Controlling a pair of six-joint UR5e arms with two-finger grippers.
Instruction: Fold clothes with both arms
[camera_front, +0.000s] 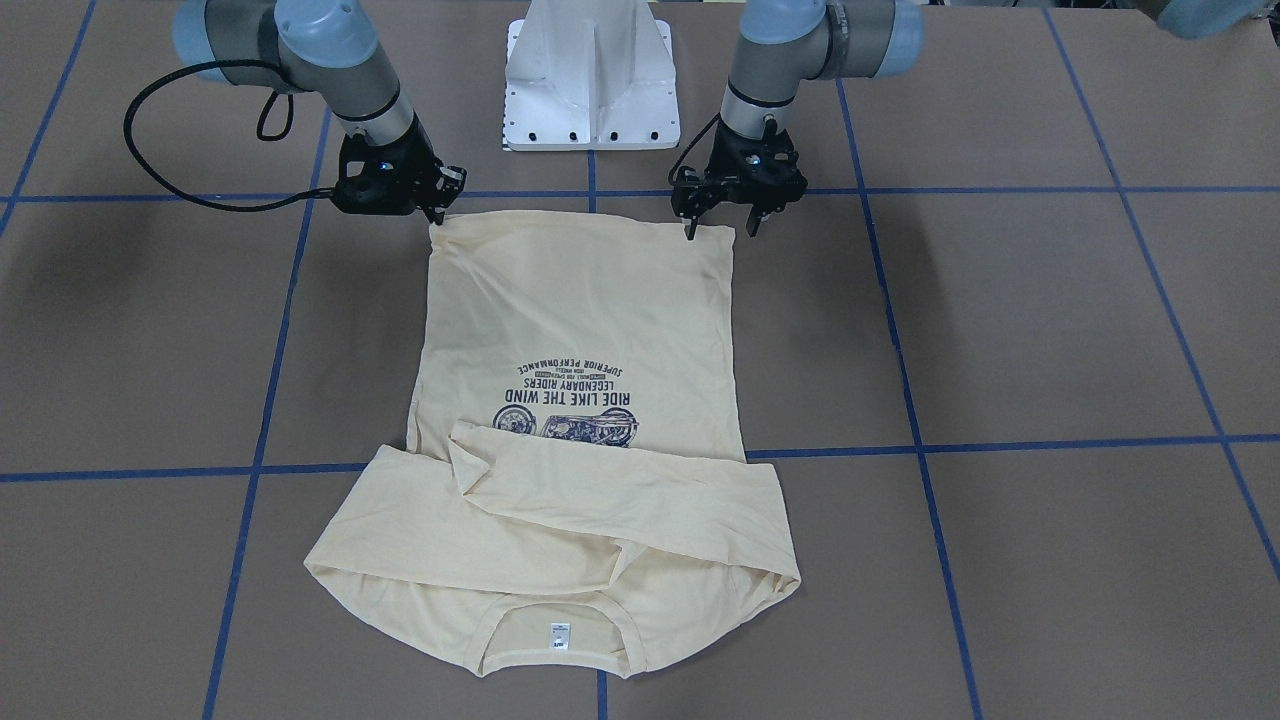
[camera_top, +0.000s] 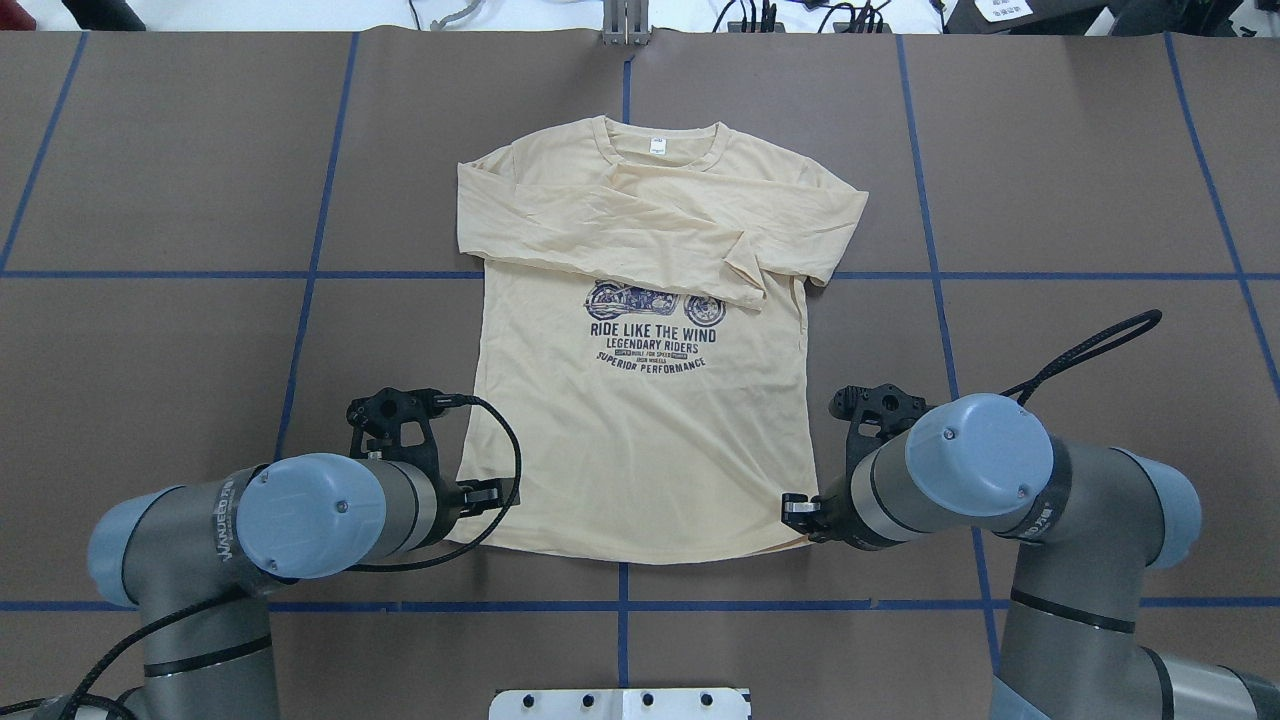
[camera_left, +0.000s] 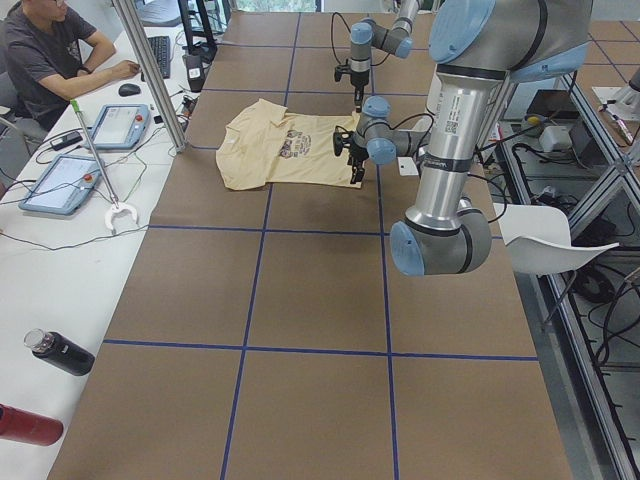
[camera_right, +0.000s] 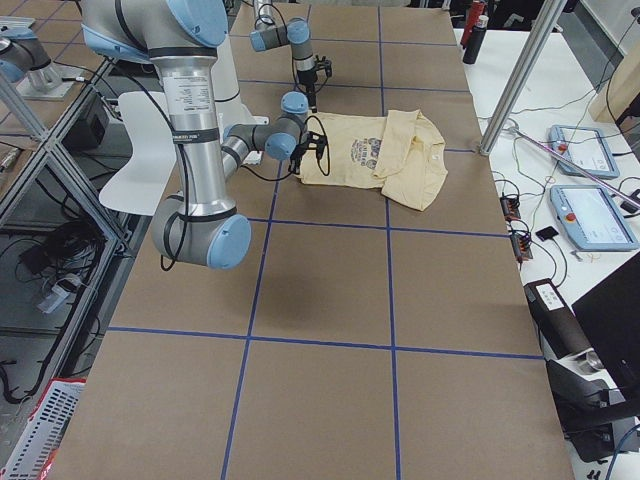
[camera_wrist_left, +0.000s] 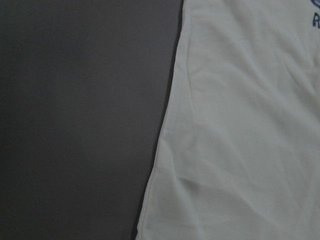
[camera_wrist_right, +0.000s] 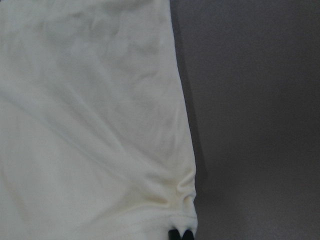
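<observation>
**Garment.** The long-sleeved T-shirt (camera_top: 640, 440) lies flat and print-up on the table (camera_top: 200, 350), directly ahead of the pedestal base (camera_top: 620, 703). Its long axis runs straight away from the base, with the hem (camera_top: 630, 548) nearest the base and the collar (camera_top: 655, 140) farthest. Both sleeves (camera_top: 650, 235) are folded across the chest, on the far side of the print (camera_top: 650, 335) from the base.

**Right end effector** (camera_front: 437, 212). It is at the hem corner on the base's right side. The wrist view shows its fingertips (camera_wrist_right: 180, 234) pressed together on that corner, with the cloth puckered around them. It is pinching the T-shirt.

**Left end effector** (camera_front: 721, 230). It is at the hem corner on the base's left side with its jaws spread. One finger is at the hem edge and the other is just outside the corner. It has no grip, and the cloth in its wrist view lies smooth.

**Governing relation.** From both end effectors the whole garment extends away from the base. Each arm is at its own corner, and neither is nearer than the other.

**Judgement.** The left end effector must close on its corner before the hem can be carried away from the base toward the collar. A one-sided lift would likely skew the thin fabric.
</observation>
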